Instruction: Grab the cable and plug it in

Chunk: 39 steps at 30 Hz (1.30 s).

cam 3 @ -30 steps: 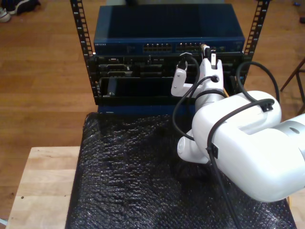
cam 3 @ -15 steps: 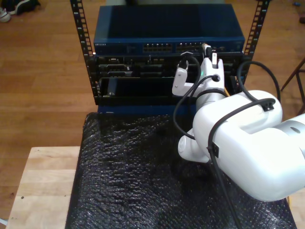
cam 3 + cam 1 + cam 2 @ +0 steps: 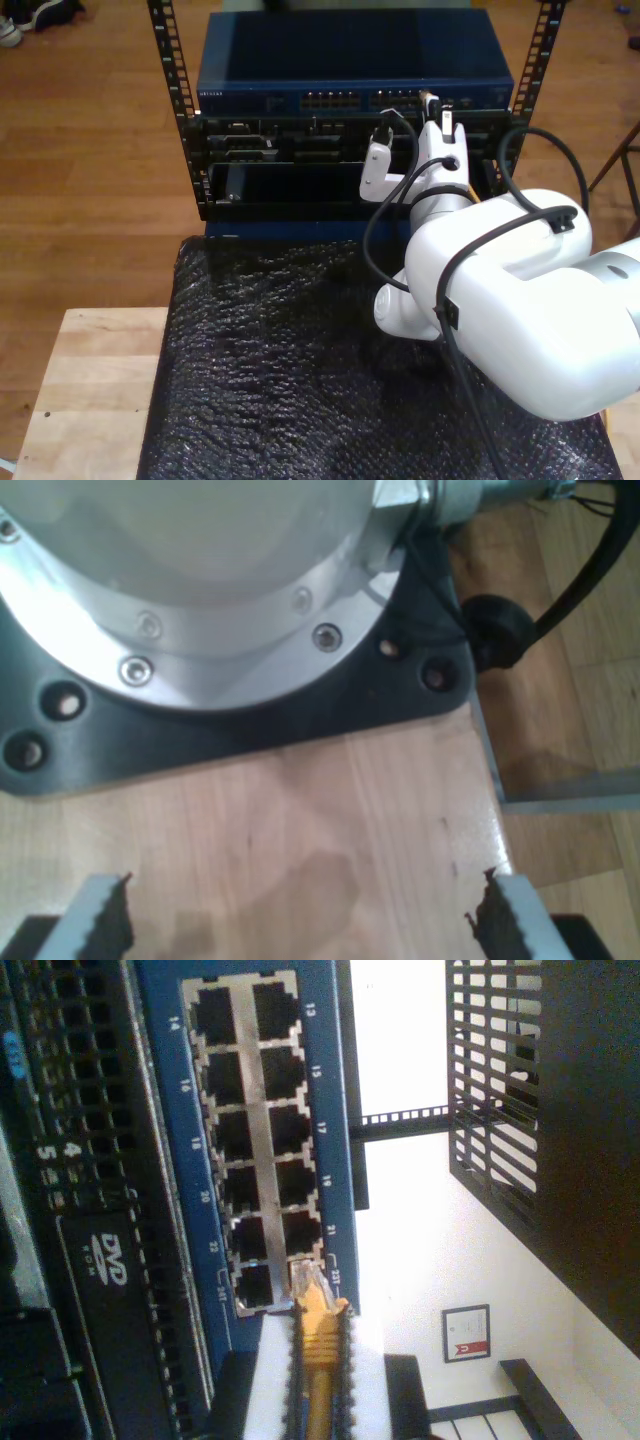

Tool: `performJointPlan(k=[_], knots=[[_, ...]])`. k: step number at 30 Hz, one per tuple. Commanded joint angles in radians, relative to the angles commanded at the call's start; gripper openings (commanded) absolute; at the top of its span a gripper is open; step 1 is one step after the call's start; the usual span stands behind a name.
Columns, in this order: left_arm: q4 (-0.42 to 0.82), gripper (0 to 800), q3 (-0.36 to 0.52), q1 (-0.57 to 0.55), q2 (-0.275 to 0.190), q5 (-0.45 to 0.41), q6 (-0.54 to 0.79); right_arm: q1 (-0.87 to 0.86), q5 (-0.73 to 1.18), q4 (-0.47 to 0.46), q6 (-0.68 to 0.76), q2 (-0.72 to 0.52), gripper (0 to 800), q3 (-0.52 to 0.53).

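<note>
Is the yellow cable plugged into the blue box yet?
Not yet: the cable's clear plug, held in my second hand, sits just outside a port.

My second end effector [image 3: 318, 1360] clamped shut; first end effector [image 3: 300, 920] spread wide.

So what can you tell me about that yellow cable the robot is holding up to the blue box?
The thin yellow-orange network cable ends in a small clear plastic plug with a ribbed yellow boot behind it. My second gripper clamps it by the boot between serrated fingers, plug pointing forward. The plug tip sits at the mouth of a port at one end of the blue metal switch; whether it is seated I can't tell.
</note>
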Motion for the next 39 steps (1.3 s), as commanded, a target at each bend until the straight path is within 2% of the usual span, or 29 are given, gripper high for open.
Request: performJointPlan(k=[29,31,33,34,39], knots=[[0.0,800,0.0,0.0,0.0,0.0,0.0,-0.014,0.038,-0.026,0.003,0.025,0,-0.052],[0.0,800,0.0,0.0,0.0,0.0,0.0,-0.015,0.038,-0.028,0.005,0.023,42,-0.051],[0.0,800,0.0,0.0,0.0,0.0,0.0,-0.017,0.04,-0.031,0.005,0.023,194,-0.049],[0.0,800,0.0,0.0,0.0,0.0,0.0,-0.017,0.044,-0.037,0.005,0.023,243,-0.046],[0.0,800,0.0,0.0,0.0,0.0,0.0,-0.015,0.089,-0.055,0.006,0.008,342,-0.026]])
